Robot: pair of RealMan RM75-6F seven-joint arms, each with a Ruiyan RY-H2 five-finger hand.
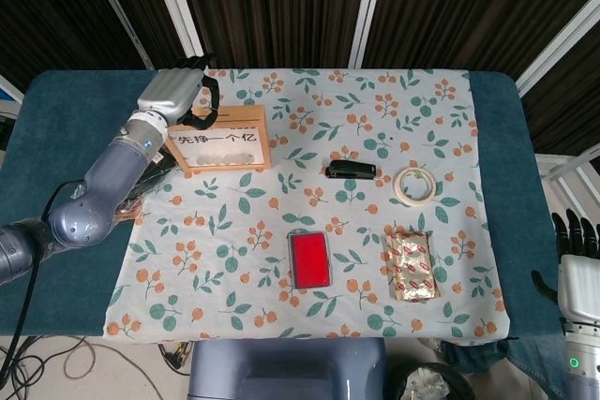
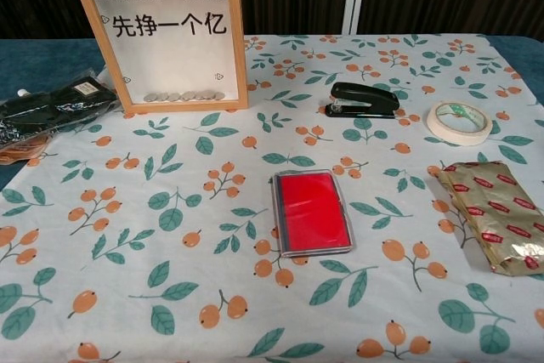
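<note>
Wooden frame [image 1: 221,140] at cloth's far-left edge, left hand [image 1: 172,93] above it, grip unclear, right hand [image 1: 579,274] idle off-table.

Teal table [image 1: 75,91] under floral cloth [image 1: 422,100], dark corrugated wall with white struts [image 1: 366,7] behind

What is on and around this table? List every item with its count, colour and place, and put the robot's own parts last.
Wooden coin frame: 1, light wood with white panel, coins inside, standing upright far left on the cloth.
Stapler: 1, black, centre, right of the frame.
Tape roll: 1, cream, right of the stapler.
Red case: 1, red in a clear shell, near centre.
Foil packet: 1, gold with red marks, near right.
Plastic bag: 1, clear over black contents, left edge.
Tablecloth: 1, pale with orange berries, over a teal table.
Left hand: 1, silver and black, behind the frame's top.
Right hand: 1, same colours, off the table's right edge.
</note>
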